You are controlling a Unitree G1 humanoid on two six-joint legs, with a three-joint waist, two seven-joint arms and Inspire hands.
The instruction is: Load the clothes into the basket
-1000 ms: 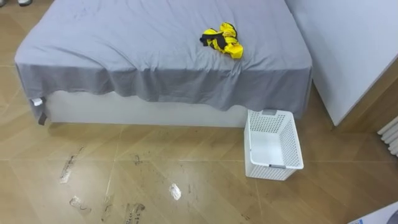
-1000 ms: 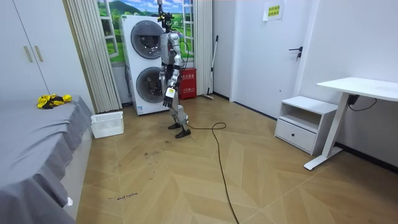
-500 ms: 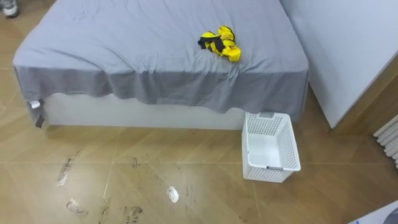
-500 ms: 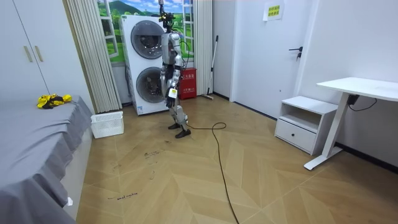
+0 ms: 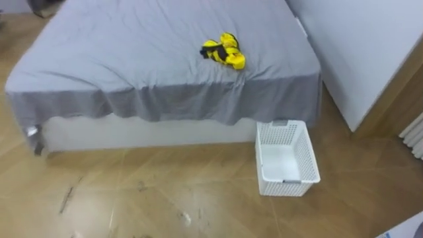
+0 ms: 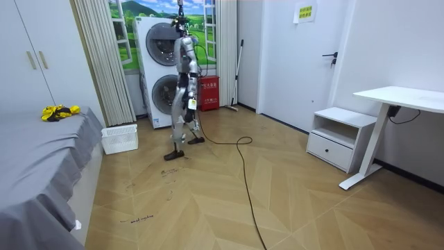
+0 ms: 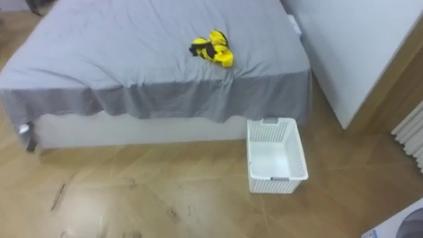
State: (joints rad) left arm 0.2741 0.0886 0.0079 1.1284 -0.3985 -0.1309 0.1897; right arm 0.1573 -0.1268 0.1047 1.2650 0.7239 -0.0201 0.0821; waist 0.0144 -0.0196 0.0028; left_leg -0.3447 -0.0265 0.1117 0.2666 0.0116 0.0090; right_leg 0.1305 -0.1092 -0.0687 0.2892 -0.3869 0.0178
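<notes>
A crumpled yellow and black garment [image 5: 223, 51] lies on the grey bed [image 5: 119, 59], near its foot edge toward the right. A white perforated basket [image 5: 309, 156] stands empty on the wooden floor just below that edge, against the bed's right corner. In the room view I stand mid-stride in front of the stacked washing machines [image 6: 161, 69], facing the bed, a few steps from the basket [image 6: 119, 139] and the garment [image 6: 58, 111]. My left hand [image 6: 192, 104] hangs at my side, holding nothing that I can see.
A white wall panel [image 5: 360, 46] runs along the bed's right side, with a pleated curtain beyond it. Bare wooden floor lies between me and the bed. A white desk [image 6: 402, 97] and a low cabinet [image 6: 336, 135] stand at the room view's right.
I have taken a step from the washing machines toward the bed, so the eye view has shifted. The garment and basket lie where they were.
</notes>
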